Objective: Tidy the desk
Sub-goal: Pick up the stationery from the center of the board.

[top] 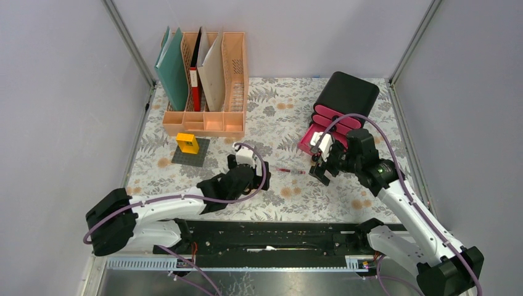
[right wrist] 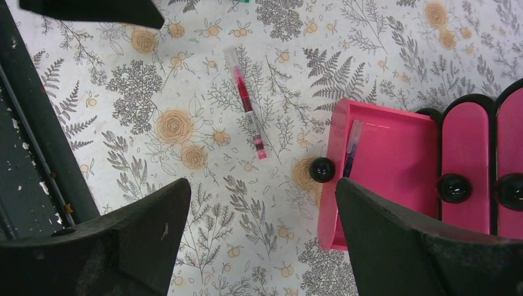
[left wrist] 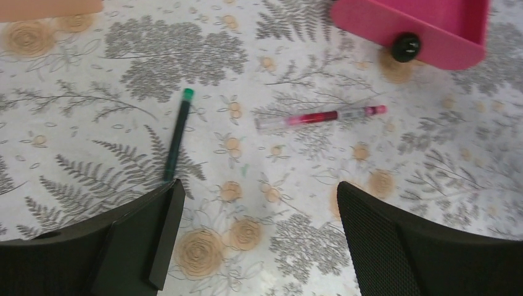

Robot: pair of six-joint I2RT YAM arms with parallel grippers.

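I see the green pen (left wrist: 177,135) left of the red pen (left wrist: 321,116), both lying on the desk (top: 296,197). Left gripper (left wrist: 259,188) near the red pen, fingers apart, empty. Open pink drawer (right wrist: 395,160) just right of the red pen. Right gripper (right wrist: 262,188) over it, fingers apart, empty.

Plain grey walls (top: 61,92), metal corner posts (top: 129,43)

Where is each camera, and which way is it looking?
Top camera: high behind the robot, looking down over the desk; left arm and right arm show.
Left wrist camera: on the left arm, looking down at a green pen; open left gripper shows.
Right wrist camera: on the right arm, looking down at the pink drawer; open right gripper shows.
Wrist views share the red pen.
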